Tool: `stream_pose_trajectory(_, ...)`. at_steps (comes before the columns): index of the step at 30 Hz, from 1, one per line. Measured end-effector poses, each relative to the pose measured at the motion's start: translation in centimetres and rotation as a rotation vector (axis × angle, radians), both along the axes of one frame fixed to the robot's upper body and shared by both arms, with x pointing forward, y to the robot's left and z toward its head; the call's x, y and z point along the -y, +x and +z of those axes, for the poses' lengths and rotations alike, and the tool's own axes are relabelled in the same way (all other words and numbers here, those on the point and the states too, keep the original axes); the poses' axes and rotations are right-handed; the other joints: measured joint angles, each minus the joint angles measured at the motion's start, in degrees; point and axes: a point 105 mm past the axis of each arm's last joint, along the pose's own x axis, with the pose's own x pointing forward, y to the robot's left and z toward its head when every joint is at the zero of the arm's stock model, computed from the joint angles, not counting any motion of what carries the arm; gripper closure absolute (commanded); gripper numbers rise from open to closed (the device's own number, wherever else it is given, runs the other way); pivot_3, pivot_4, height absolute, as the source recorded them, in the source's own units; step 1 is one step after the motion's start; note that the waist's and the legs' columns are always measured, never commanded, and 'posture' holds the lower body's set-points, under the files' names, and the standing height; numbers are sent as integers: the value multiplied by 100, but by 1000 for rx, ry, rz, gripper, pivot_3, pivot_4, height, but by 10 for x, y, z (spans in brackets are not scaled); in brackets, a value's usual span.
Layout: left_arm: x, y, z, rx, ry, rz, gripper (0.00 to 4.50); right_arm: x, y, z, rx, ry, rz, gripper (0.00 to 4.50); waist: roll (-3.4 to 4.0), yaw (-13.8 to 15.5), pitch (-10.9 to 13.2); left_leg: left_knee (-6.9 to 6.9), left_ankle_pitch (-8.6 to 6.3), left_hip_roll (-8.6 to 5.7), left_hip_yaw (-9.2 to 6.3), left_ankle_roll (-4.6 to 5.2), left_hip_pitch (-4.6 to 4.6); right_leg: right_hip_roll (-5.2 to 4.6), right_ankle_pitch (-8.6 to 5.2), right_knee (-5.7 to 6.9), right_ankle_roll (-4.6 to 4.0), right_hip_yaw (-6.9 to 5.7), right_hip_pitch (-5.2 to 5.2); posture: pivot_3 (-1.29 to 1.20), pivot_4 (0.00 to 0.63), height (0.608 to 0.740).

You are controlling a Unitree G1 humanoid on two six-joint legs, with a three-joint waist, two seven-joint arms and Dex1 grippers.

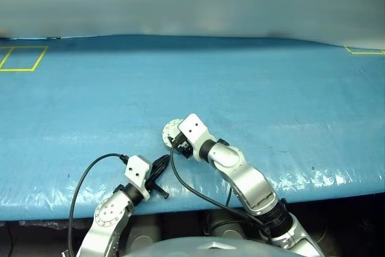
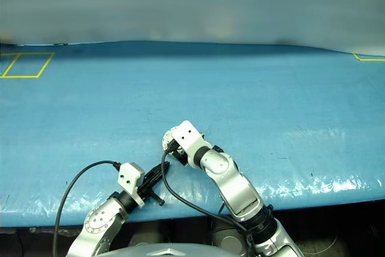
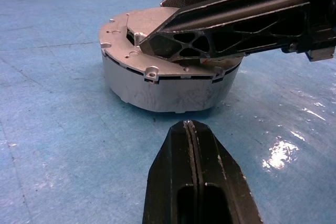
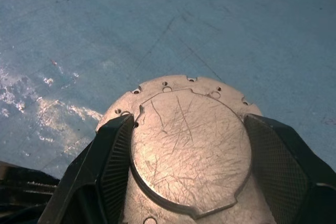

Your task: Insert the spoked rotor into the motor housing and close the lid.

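The motor housing (image 3: 168, 85), a short grey metal cylinder, stands on the blue table near its front edge (image 1: 171, 130). The lid (image 4: 189, 145), plain scratched grey face up, sits flat on top of it. My right gripper (image 4: 189, 121) reaches over the housing from the right, one finger on each side of the lid with the pads against its rim. My left gripper (image 3: 189, 124) is shut with nothing in it. It points at the housing's side wall from a short way off, low over the table. The spoked rotor is hidden.
The blue table cover (image 1: 252, 82) stretches far ahead and to both sides. Yellow tape squares mark the far left (image 1: 23, 58) and far right (image 1: 364, 51) corners. The table's front edge (image 1: 313, 188) runs just under both arms. A black cable (image 1: 186, 182) loops between the wrists.
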Motion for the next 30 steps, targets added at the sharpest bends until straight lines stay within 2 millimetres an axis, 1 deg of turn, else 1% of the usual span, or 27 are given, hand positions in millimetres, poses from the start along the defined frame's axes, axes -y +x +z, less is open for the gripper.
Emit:
stream_pose_trajectory(9, 0, 1, 0, -8, 1, 5, 4500, 1, 3, -1, -8, 16, 29, 1487, -1, 0, 0, 2, 0, 0, 0, 0, 1, 0, 0, 0, 0, 0, 1, 0, 150, 740)
stream_pose_trajectory(12, -2, 3, 6, -5, -29, 38, 4500, 2, 3, 0, -14, 21, 29, 1487, -1, 0, 0, 1, 0, 1, 0, 0, 0, -1, 0, 0, 0, 0, 1, 0, 150, 740)
stream_pose_trajectory(14, -9, 9, 14, 3, -64, 85, 4500, 2, 3, -1, -15, 21, 28, 1487, -2, 1, 0, 1, 0, 2, -2, 0, 0, 0, 0, 0, 0, -1, 1, 0, 150, 740)
stream_pose_trajectory(15, -16, 15, 21, 14, -87, 120, 4500, 2, 3, -1, -15, 21, 27, 1487, -2, 1, 0, 1, 0, 2, -3, 0, 0, 1, 0, 0, 0, -2, 2, 0, 150, 740)
stream_pose_trajectory(18, -39, 35, 46, 54, -168, 239, 4500, 2, 3, -1, -18, 22, 25, 1487, -7, 10, -3, 3, 0, 0, -6, 0, 0, 7, 1, 1, 1, -4, 6, 0, 150, 740)
stream_pose_trajectory(20, -51, 46, 62, 26, -230, 270, 4500, 2, 3, -1, -20, 24, 24, 1487, -10, 9, -6, 3, 0, -3, -8, 0, 0, 12, 2, 1, 4, -5, 6, 0, 150, 740)
stream_pose_trajectory(23, -54, 55, 75, -71, -352, 213, 4500, 2, 3, -1, -21, 26, 25, 1487, -13, 8, -7, 3, 1, -5, -9, 0, -2, 14, 7, 0, 12, -6, 7, 0, 150, 740)
stream_pose_trajectory(26, -46, 63, 84, -152, -432, 107, 4500, 1, 3, -1, -23, 29, 22, 1487, -15, 7, -7, 8, 1, -15, -11, 0, 0, 18, 8, 0, 13, -7, 12, 0, 150, 740)
stream_pose_trajectory(28, -44, 70, 82, -216, -447, 67, 4500, 0, 3, -2, -26, 31, 23, 1487, -15, 2, -7, 10, 1, -18, -11, -1, 4, 23, 8, 1, 12, -6, 16, 0, 150, 740)
stream_pose_trajectory(30, -43, 76, 74, -290, -448, 35, 4500, 0, 3, -2, -27, 32, 22, 1487, -16, 0, -8, 10, 1, -19, -12, -1, 4, 25, 8, 1, 11, -7, 16, 0, 150, 740)
